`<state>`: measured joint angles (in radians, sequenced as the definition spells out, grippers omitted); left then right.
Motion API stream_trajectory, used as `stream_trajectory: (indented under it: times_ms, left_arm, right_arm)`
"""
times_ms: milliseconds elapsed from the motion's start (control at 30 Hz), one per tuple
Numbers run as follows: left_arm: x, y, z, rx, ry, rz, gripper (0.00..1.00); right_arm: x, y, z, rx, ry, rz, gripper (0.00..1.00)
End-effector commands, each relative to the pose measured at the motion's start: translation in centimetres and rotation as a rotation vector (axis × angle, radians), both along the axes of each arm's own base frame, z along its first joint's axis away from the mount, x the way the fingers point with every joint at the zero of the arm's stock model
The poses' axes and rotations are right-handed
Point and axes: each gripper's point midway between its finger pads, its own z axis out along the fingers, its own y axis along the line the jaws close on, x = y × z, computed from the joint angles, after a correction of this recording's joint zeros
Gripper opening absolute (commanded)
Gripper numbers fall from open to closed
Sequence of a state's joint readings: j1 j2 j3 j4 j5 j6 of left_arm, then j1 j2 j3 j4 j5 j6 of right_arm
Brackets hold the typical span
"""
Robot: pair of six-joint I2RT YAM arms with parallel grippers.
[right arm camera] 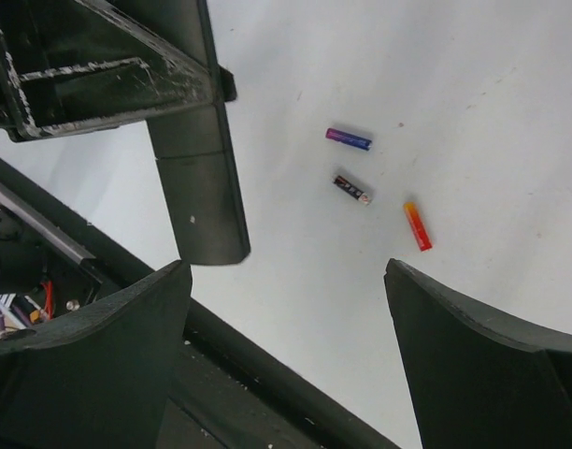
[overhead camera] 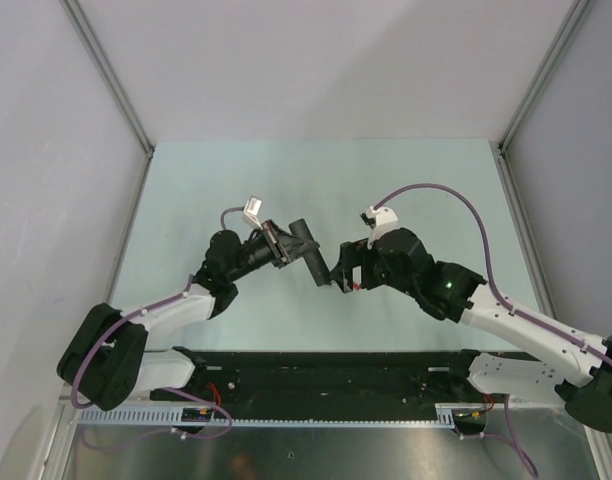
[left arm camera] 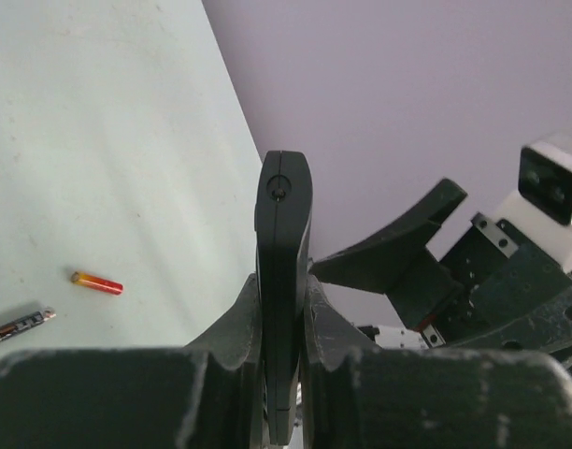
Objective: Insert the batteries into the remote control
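You have on hand two grippers, three batteries and one remote control. Right gripper point(right arm camera: 286, 281): jaws spread wide, holding nothing, above the table point(right arm camera: 510, 112). Batteries, three, lying loose and apart from one another on the table beneath it: red battery point(right arm camera: 418, 225), dark battery point(right arm camera: 351, 188), blue-purple battery point(right arm camera: 349, 139). Left gripper point(left arm camera: 284, 313): jaws clamped on the remote control point(left arm camera: 283, 224), one, its free end near the right gripper.

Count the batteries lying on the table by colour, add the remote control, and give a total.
red battery: 1
dark battery: 1
blue-purple battery: 1
remote control: 1
Total: 4
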<state>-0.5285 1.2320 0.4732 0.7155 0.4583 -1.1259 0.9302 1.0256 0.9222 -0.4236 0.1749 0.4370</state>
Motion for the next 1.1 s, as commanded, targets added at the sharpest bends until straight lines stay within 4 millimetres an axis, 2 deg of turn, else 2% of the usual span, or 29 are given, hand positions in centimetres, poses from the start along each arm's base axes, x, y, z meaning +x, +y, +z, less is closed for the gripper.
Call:
stream_trajectory:
  times_ms: [0,200,467,600,700,733,800,833,900,933,1067]
  left_arm:
    - [-1.3,-1.5,2.7,-0.075,-0.093,-0.089,0.00]
    - [-1.9,-2.3,2.7,-0.092,-0.080,-0.126,0.00]
    - [-1.0,-2.6,2.7,-0.131,0.008,-0.103,0.00]
    - [-1.2,-3.1,3.0,-0.135,0.012,-0.138,0.00]
    - [-1.6,-3.0,3.7,-0.139,-0.008,-0.162,0.00]
    - [-1.8,-3.0,4.0,-0.144,-0.014,-0.178,0.00]
    - [-1.9,-2.6,4.5,-0.149,-0.029,-0.184,0.00]
    - [-1.8,-2.4,4.7,-0.150,-0.035,-0.184,0.00]
    - [-2.1,-2.3,5.3,-0.152,-0.053,-0.212,0.00]
    - [-2.0,-2.1,5.5,-0.153,-0.059,-0.214,0.00]
    - [-2.2,-2.2,6.1,-0.153,-0.076,-0.247,0.00]
  right_arm:
    - [0.0,2.3,3.0,0.135,-0.008,0.032,0.89]
    - [0.0,4.0,4.4,0.252,0.029,0.094,0.91]
    - [1.3,3.9,3.0,0.118,0.021,0.030,0.90]
    - [1.6,3.6,3.0,0.137,0.060,0.028,0.91]
    - [1.6,3.3,3.2,0.200,0.102,0.071,0.91]
    - [1.0,3.5,3.4,0.231,0.130,0.122,0.91]
    - [1.9,2.8,4.1,0.289,0.130,0.128,0.91]
    - [0.8,3.1,3.8,0.321,0.171,0.202,0.91]
    - [1.0,3.2,4.4,0.387,0.190,0.237,0.90]
    - [0.1,3.6,4.4,0.415,0.222,0.299,0.90]
    - [-0.6,4.8,4.9,0.493,0.270,0.387,0.88]
